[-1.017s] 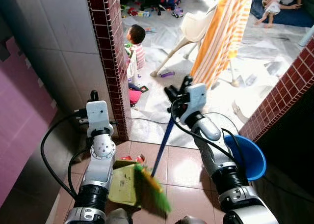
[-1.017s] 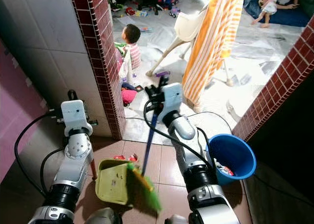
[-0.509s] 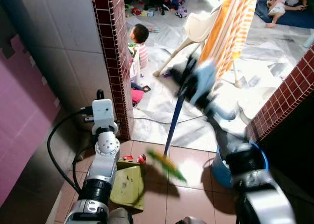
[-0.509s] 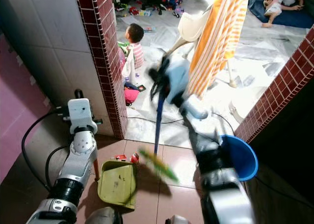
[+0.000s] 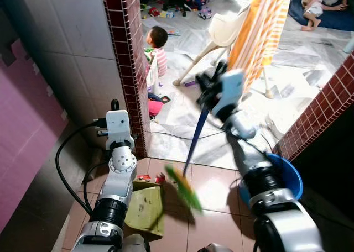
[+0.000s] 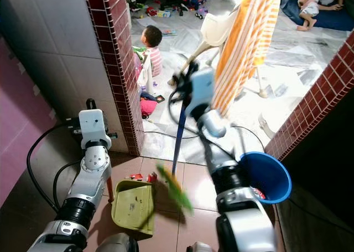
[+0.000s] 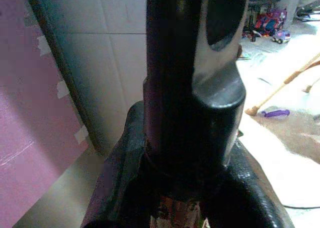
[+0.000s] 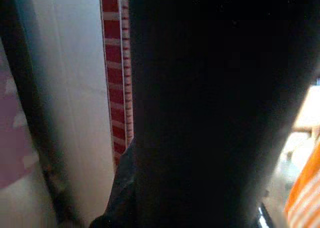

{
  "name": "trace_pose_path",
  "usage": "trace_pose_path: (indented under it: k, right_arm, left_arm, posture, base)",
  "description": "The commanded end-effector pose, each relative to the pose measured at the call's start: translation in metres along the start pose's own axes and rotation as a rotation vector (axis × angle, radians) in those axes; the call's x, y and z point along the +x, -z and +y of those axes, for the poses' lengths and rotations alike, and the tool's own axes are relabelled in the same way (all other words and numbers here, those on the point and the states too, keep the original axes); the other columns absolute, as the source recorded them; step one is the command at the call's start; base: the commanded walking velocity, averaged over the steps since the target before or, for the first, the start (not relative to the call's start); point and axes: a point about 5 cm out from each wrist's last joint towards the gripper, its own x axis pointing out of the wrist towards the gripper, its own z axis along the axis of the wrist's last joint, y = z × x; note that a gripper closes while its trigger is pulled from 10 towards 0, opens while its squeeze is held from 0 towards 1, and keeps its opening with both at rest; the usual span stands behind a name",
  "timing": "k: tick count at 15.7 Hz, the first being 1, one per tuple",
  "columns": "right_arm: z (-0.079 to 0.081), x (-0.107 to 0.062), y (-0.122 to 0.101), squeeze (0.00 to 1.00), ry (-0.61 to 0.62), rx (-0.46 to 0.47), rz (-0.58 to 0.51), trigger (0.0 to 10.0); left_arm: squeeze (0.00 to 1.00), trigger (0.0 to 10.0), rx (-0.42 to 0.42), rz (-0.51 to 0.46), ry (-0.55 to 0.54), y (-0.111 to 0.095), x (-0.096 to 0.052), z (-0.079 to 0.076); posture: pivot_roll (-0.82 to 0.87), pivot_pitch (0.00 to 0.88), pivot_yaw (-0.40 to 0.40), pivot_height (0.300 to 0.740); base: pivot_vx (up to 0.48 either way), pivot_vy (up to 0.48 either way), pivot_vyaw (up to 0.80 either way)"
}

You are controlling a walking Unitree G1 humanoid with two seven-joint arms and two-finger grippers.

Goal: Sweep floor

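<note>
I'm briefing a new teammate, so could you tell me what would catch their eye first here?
Probably the right gripper holding a blue-handled broom, its green bristles blurred over the brown tiles. Beside it, a green dustpan sits below the left arm, with a blue bucket on the right. Beyond the brick pillar, a child sits.

Blue-handled broom (image 5: 194, 138) tilted, green bristles blurred above the tiled floor (image 5: 213, 191), yellow-green dustpan (image 5: 145, 210) lying flat just beside, small red litter (image 5: 148, 178) at its edge

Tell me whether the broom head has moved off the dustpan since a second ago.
Yes. The broom head has swung toward the robot's right, off the green dustpan, nearer the blue bucket.
</note>
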Motion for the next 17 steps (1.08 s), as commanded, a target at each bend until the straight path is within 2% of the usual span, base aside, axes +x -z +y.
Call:
trace_pose_path:
  k: [1, 2, 3, 5, 6, 8, 9, 10, 11, 12, 15, 17]
  right_arm:
    - [0.001, 0.002, -0.001, 0.00, 0.025, 0.049, -0.024, 10.0]
    - [0.009, -0.004, 0.025, 0.00, 0.042, 0.158, 0.078, 10.0]
    - [0.019, -0.009, 0.043, 0.00, 0.032, 0.219, 0.146, 10.0]
    - [0.033, -0.010, 0.040, 0.00, -0.050, 0.271, 0.153, 10.0]
    - [0.034, -0.008, 0.036, 0.00, -0.068, 0.288, 0.144, 10.0]
    - [0.035, -0.002, 0.015, 0.00, -0.150, 0.216, 0.074, 10.0]
    - [0.026, 0.005, -0.010, 0.00, -0.161, 0.099, -0.035, 10.0]
    - [0.025, 0.006, -0.015, 0.00, -0.160, 0.076, -0.057, 10.0]
    - [0.014, 0.013, -0.048, 0.00, -0.143, 0.000, -0.173, 10.0]
    - [0.009, 0.016, -0.065, 0.00, -0.131, -0.029, -0.221, 10.0]
    - [0.000, 0.022, -0.089, 0.00, -0.106, -0.073, -0.277, 10.0]
    - [-0.007, 0.028, -0.098, 0.00, -0.075, -0.120, -0.306, 10.0]
  left_arm:
    - [0.00, 10.0, -0.007, -0.042, 0.019, -0.011, 0.005, -0.004]
    - [0.00, 10.0, -0.008, -0.045, 0.020, -0.012, 0.006, -0.005]
    - [0.00, 10.0, -0.009, -0.050, 0.019, -0.014, 0.006, -0.006]
    - [0.00, 10.0, -0.009, -0.054, 0.008, -0.014, 0.007, -0.003]
    - [0.00, 10.0, -0.010, -0.052, 0.006, -0.014, 0.007, -0.002]
    - [0.00, 10.0, -0.009, -0.053, 0.008, -0.014, 0.007, -0.002]
    - [0.00, 10.0, -0.010, -0.065, 0.008, -0.018, 0.007, -0.003]
    - [0.00, 10.0, -0.010, -0.067, 0.008, -0.019, 0.007, -0.003]
    - [0.00, 10.0, -0.004, -0.081, -0.012, -0.023, 0.008, 0.000]
    - [0.00, 10.0, 0.000, -0.083, -0.034, -0.024, 0.009, 0.003]
    - [0.00, 10.0, 0.048, -0.074, -0.081, -0.027, 0.015, 0.008]
    - [0.00, 10.0, 0.044, -0.086, -0.096, -0.037, 0.024, 0.003]
  posture:
    - [-0.03, 0.000, 0.008, 0.740]
    - [-0.03, 0.000, 0.006, 0.740]
    - [-0.03, 0.000, 0.006, 0.740]
    - [-0.01, 0.000, 0.004, 0.740]
    - [-0.02, 0.000, 0.006, 0.740]
    - [-0.02, 0.000, 0.008, 0.740]
    - [-0.02, 0.000, 0.003, 0.740]
    - [-0.02, 0.000, 0.003, 0.740]
    - [-0.02, 0.002, -0.011, 0.740]
    - [-0.02, 0.027, -0.014, 0.740]
    - [-0.02, 0.105, -0.032, 0.740]
    - [-0.01, 0.129, -0.042, 0.740]
  base:
    - [0.000, 0.000, 0.00]
    - [0.000, 0.000, 0.00]
    - [0.000, 0.000, 0.00]
    - [0.000, 0.000, 0.00]
    - [0.000, 0.000, 0.00]
    - [0.000, 0.000, 0.00]
    - [0.000, 0.000, 0.00]
    - [0.000, 0.000, 0.00]
    - [0.000, 0.000, 0.00]
    - [0.000, 0.000, 0.00]
    - [0.000, 0.000, 0.00]
    - [0.000, 0.000, 0.00]
